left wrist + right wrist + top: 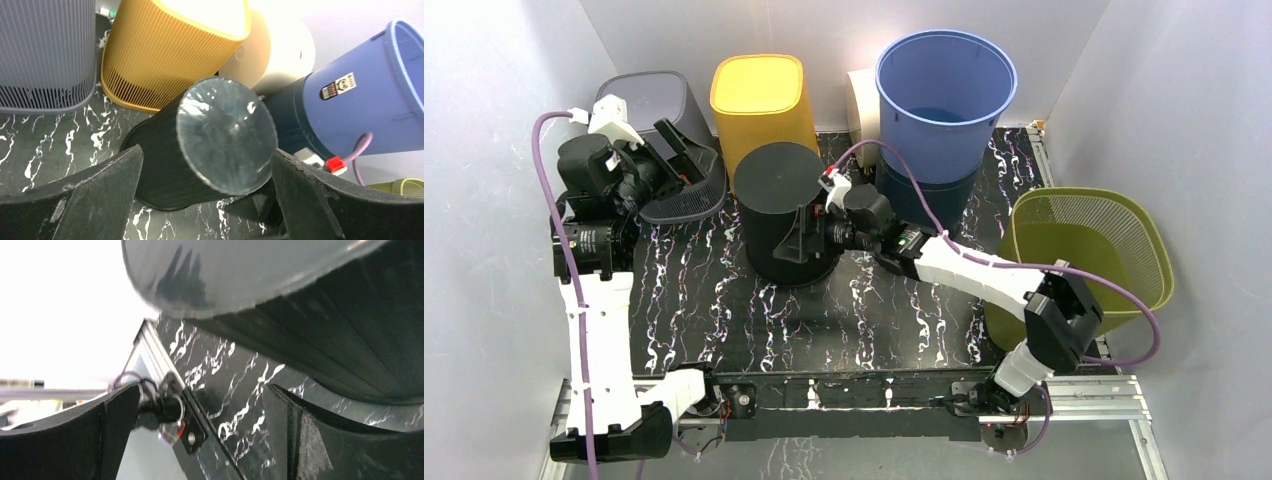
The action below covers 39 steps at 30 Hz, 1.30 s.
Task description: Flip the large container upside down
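Top external view: the black container (779, 190) stands at the middle of the counter (724, 290) with its closed base up and its mouth down on the marbled surface. The right fingers (816, 225) sit at its 5 o'clock side, close against the wall, spread apart and grasping nothing. The left fingers (672, 137) hang at 10 o'clock, over the rim of a grey ribbed basket (659, 100), also released and holding nothing. A yellow bin (759, 95) stands just behind the black container at 12 o'clock. A blue bucket (944, 85) is stacked on a darker blue one (924, 195) at 1 o'clock, with a cream container (861, 100) beside them. An olive mesh basket (1089, 250) sits at 3 o'clock, at the counter's edge.

Left wrist view: both dark fingers (100, 195) frame the bottom corners, wide apart, with nothing between them. Beyond them the black container (220, 140) shows its glossy round base; the yellow bin (165, 55) and the grey ribbed basket (45, 50) are at 11 o'clock, and the blue bucket (370, 100) is at 2 o'clock.

Right wrist view: the fingers (65, 440) stand spread at the lower corners, empty. The black container (310, 330) fills the top from 12 to 3 o'clock, blurred, just beyond the fingertips; whether it touches them cannot be told.
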Motion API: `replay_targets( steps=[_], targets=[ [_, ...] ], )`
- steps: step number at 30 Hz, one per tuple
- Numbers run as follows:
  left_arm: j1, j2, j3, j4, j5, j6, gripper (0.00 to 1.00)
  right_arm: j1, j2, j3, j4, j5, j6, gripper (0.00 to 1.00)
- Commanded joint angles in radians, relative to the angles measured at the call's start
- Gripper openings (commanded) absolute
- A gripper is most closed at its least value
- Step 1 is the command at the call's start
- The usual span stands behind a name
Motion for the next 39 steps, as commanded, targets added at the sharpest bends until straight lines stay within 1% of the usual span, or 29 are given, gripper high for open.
replay_targets(
  steps=[1, 3, 5, 6, 7, 10, 13, 15, 16, 17, 18, 21, 22, 24, 28, 32, 35, 39],
  targets=[
    [-0.019, -0.009, 0.130, -0.025, 0.012, 0.007, 0.98, 0.021, -0.126, 0.070, -0.049, 0.002, -0.111, 0.95],
    [-0.028, 0.003, 0.168, -0.018, 0.026, 0.008, 0.98, 0.012, -0.218, 0.065, -0.164, 0.146, -0.169, 0.97],
    [-0.039, 0.019, 0.192, 0.003, 0.069, -0.006, 0.98, 0.001, -0.293, 0.091, -0.355, 0.304, -0.207, 0.98],
    [-0.044, 0.027, 0.200, 0.020, 0.100, -0.014, 0.98, -0.002, -0.321, 0.112, -0.410, 0.378, -0.221, 0.98],
    [-0.049, 0.038, 0.207, 0.036, 0.131, -0.033, 0.99, -0.004, -0.347, 0.137, -0.517, 0.458, -0.236, 0.98],
    [-0.066, 0.071, 0.221, 0.093, 0.218, -0.090, 0.98, -0.007, -0.406, 0.241, -0.723, 0.686, -0.266, 0.98],
    [-0.096, 0.108, 0.234, 0.139, 0.272, -0.129, 0.99, -0.008, -0.451, 0.359, -0.832, 0.859, -0.284, 0.98],
    [-0.157, 0.140, 0.240, 0.157, 0.286, -0.137, 0.98, -0.008, -0.476, 0.418, -0.864, 0.950, -0.287, 0.98],
    [-0.209, 0.153, 0.240, 0.159, 0.266, -0.129, 0.98, -0.008, -0.482, 0.448, -0.876, 0.988, -0.288, 0.98],
    [-0.287, 0.171, 0.239, 0.156, 0.222, -0.110, 0.98, -0.008, -0.482, 0.478, -0.894, 1.030, -0.283, 0.98],
    [-0.376, 0.193, 0.243, 0.144, 0.156, -0.079, 0.98, -0.008, -0.472, 0.513, -0.908, 1.074, -0.280, 0.98],
    [-0.634, 0.277, 0.236, 0.150, -0.037, 0.016, 0.98, -0.008, -0.423, 0.638, -0.925, 1.123, -0.308, 0.98],
    [-0.698, 0.326, 0.265, 0.135, -0.087, 0.038, 0.98, -0.008, -0.400, 0.682, -0.926, 1.131, -0.321, 0.98],
    [-0.780, 0.416, 0.353, 0.100, -0.144, 0.078, 0.98, -0.008, -0.354, 0.768, -0.922, 1.145, -0.351, 0.98],
    [-0.816, 0.493, 0.372, 0.123, -0.171, 0.090, 0.99, -0.009, -0.271, 0.914, -0.907, 1.177, -0.414, 0.98],
    [-0.843, 0.536, 0.310, 0.138, -0.253, 0.105, 0.98, -0.009, -0.186, 1.047, -0.906, 1.233, -0.442, 0.98],
    [-0.844, 0.530, 0.217, 0.186, -0.361, 0.118, 0.98, -0.011, -0.135, 1.109, -0.898, 1.263, -0.461, 0.98],
    [-0.843, 0.522, 0.139, 0.165, -0.509, 0.129, 0.99, -0.027, -0.085, 1.132, -0.889, 1.269, -0.502, 0.98]
  ],
)
